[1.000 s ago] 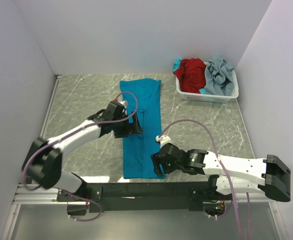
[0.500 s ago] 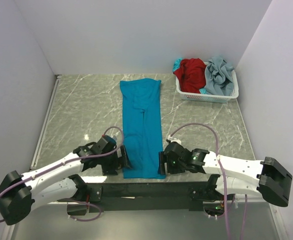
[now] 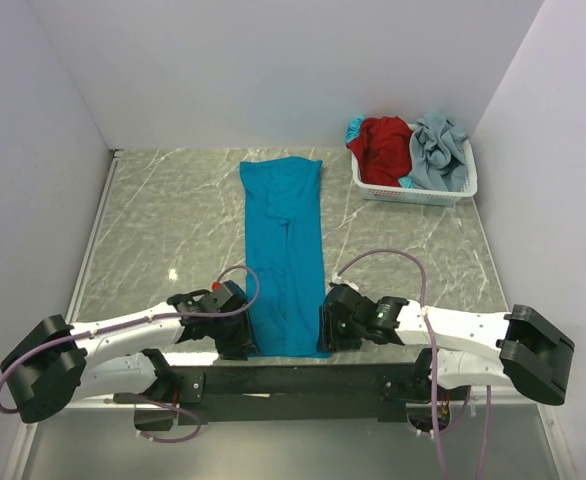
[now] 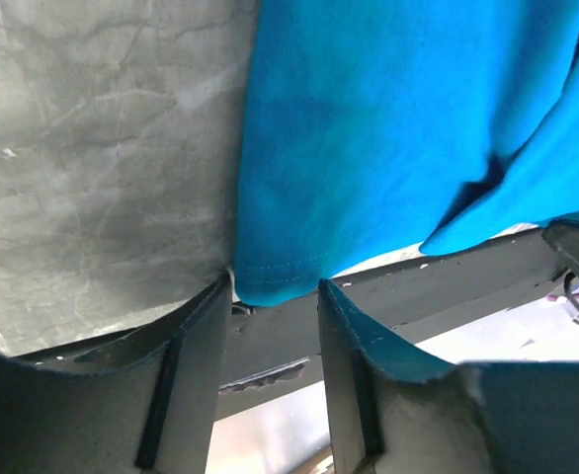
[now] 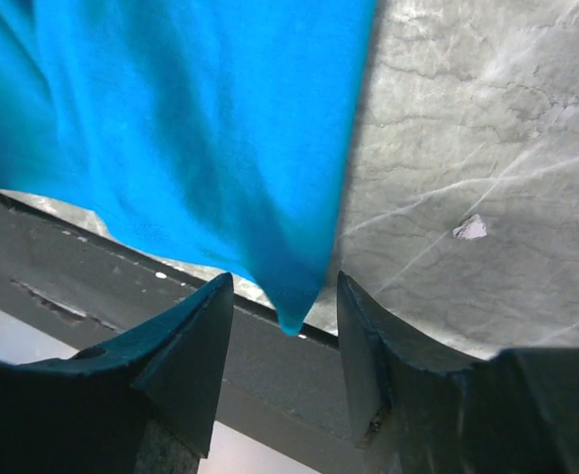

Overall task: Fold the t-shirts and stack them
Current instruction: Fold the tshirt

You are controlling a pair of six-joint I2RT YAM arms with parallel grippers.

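At front, left tool (image 4: 275,293) and right tool (image 5: 285,283), seemingly part-spread, straddle teal t-shirt (image 3: 285,240) corners.

A robotics lab cell: bare white walls (image 3: 273,70) box in a marble-patterned table (image 3: 173,220) with a black mounting rail (image 3: 293,381).

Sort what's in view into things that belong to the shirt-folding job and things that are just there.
Job: teal-blue t-shirt, laid out lengthwise; red t-shirt and grey-blue t-shirt, both bunched in the white basket.
Just there: the white basket itself; marbled table.
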